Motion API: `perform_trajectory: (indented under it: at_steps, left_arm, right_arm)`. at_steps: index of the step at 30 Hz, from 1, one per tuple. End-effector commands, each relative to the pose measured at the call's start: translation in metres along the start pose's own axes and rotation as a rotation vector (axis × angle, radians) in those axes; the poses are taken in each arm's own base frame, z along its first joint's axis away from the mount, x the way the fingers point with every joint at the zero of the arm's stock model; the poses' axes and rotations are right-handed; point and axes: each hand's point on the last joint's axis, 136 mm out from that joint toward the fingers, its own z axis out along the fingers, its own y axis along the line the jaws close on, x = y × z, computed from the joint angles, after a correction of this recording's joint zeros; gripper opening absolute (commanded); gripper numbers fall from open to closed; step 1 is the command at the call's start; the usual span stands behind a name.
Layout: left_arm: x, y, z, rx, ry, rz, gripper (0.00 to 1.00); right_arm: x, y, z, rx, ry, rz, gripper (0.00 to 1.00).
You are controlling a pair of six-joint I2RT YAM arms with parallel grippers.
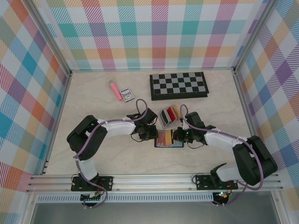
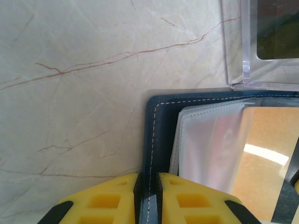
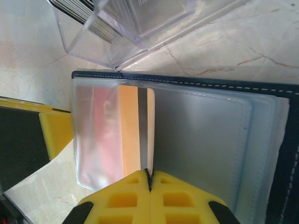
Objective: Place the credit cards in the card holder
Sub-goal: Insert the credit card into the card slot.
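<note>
The navy card holder [image 1: 168, 139] lies open on the table between my two grippers, its clear sleeves showing. My left gripper [image 2: 148, 186] is shut on the holder's stitched navy edge [image 2: 152, 135]. My right gripper [image 3: 149, 176] is shut on the edge of an orange credit card [image 3: 130, 135] with a dark stripe, which lies partly inside a clear sleeve of the card holder [image 3: 187, 82]. A red card [image 3: 96, 130] sits in the sleeve beside it. The same orange card [image 2: 268, 158] shows under the sleeve in the left wrist view.
A clear stand [image 1: 169, 115] holding more cards stands just behind the holder, close to both grippers. Further back lie a chessboard [image 1: 178, 85], a small printed box [image 1: 126, 94] and a pink object [image 1: 115, 90]. Metal rails edge the table.
</note>
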Motion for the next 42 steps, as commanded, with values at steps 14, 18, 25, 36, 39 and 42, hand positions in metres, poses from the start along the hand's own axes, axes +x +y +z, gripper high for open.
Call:
perform_trajectory:
  at_steps: [14, 18, 25, 36, 39, 42]
  left_arm:
    - [0.014, 0.020, 0.018, -0.074, 0.061, -0.023, 0.18]
    - [0.015, 0.020, 0.018, -0.073, 0.063, -0.023, 0.18]
    - [0.015, 0.020, 0.017, -0.074, 0.059, -0.023, 0.18]
    - [0.014, 0.020, 0.017, -0.074, 0.057, -0.022, 0.18]
    - [0.015, 0.020, 0.018, -0.075, 0.059, -0.022, 0.18]
    - [0.014, 0.019, 0.018, -0.071, 0.058, -0.022, 0.18]
  right_arm:
    - [0.017, 0.001, 0.010, -0.072, 0.052, 0.093, 0.04]
    - [0.017, 0.002, 0.016, -0.079, 0.066, 0.106, 0.04]
    - [0.017, 0.013, 0.019, -0.104, 0.085, 0.097, 0.06]
    - [0.013, 0.012, 0.015, -0.001, 0.098, 0.075, 0.17]
    - [0.013, 0.007, 0.012, 0.036, 0.101, 0.065, 0.18]
    - [0.015, 0.009, 0.016, 0.019, 0.121, 0.070, 0.18]
